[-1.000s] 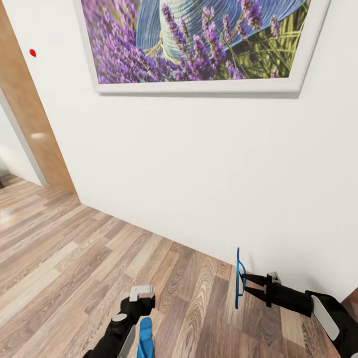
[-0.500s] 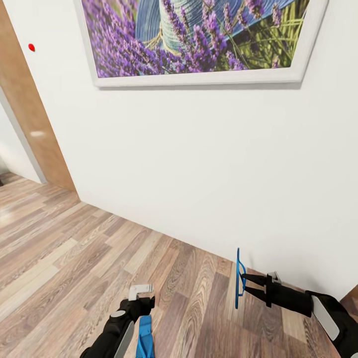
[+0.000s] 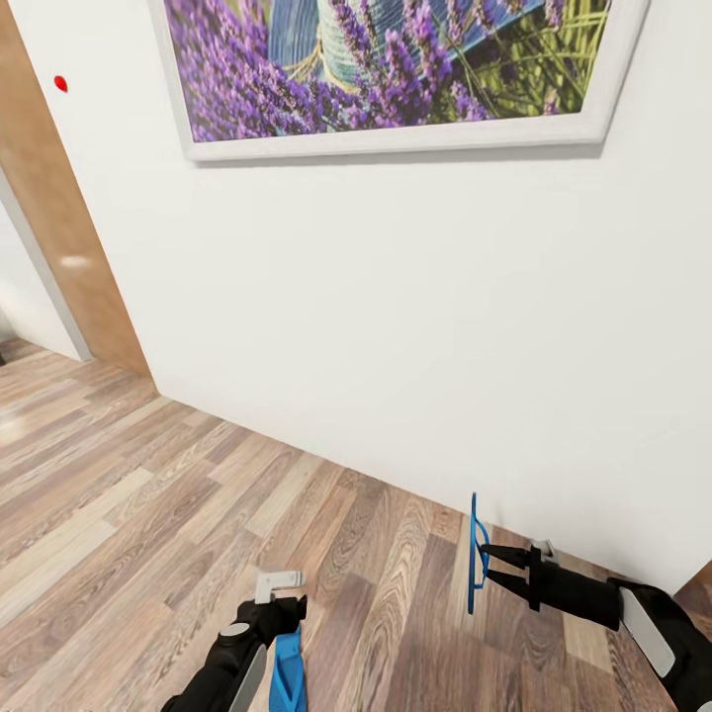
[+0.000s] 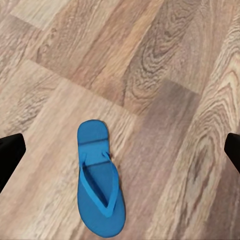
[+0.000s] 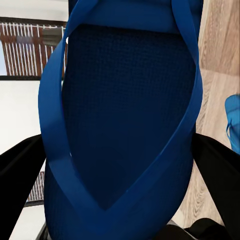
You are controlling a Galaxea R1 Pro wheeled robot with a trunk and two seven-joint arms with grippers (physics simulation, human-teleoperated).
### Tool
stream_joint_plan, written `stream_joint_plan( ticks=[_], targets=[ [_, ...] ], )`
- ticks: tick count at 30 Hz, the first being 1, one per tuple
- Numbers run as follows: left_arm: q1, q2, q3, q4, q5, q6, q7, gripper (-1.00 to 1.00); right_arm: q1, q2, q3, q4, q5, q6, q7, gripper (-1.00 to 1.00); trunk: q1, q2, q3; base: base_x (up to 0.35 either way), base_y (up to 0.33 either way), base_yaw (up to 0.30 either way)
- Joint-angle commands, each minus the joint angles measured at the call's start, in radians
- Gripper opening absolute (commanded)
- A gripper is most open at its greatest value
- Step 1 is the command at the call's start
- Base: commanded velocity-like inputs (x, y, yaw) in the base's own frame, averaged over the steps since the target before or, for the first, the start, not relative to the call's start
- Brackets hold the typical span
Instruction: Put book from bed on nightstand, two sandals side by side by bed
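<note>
Right gripper [image 3: 485, 568]: clamped on one sandal [image 3: 473, 554], held on edge.
Left gripper [image 3: 280, 603]: jaws apart.
Floor sandal [image 4: 99, 179]: flat directly below left gripper, the nearer arm.

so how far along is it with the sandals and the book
Nothing looks finished yet. In hand: the right gripper holds one blue sandal upright by its strap, near the white wall. The second sandal lies flat on the wood floor under the open left gripper. Left: pairing both beside the bed and moving the book; neither is in sight.
</note>
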Motion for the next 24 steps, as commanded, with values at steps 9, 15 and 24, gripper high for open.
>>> stream_joint_plan(
  ticks=[9,15,24],
  targets=[
    [0.0,0.001,-0.004,-0.006,0.012,0.004,0.007,1.0,-0.001,0.0,-0.001,0.001,0.0,0.004,0.004,-1.0,0.034,-0.064,-0.029,0.0,0.0,0.0],
    [0.0,0.001,-0.004,-0.008,0.012,0.004,0.007,1.0,0.0,0.0,-0.001,0.001,0.0,0.004,0.004,-1.0,0.047,-0.085,-0.05,0.0,0.0,0.0],
    [0.0,0.001,-0.004,-0.009,0.012,0.004,0.008,1.0,-0.001,0.0,-0.001,0.001,0.0,0.004,0.004,-1.0,0.051,-0.087,-0.085,0.0,0.0,0.0]
  ],
)
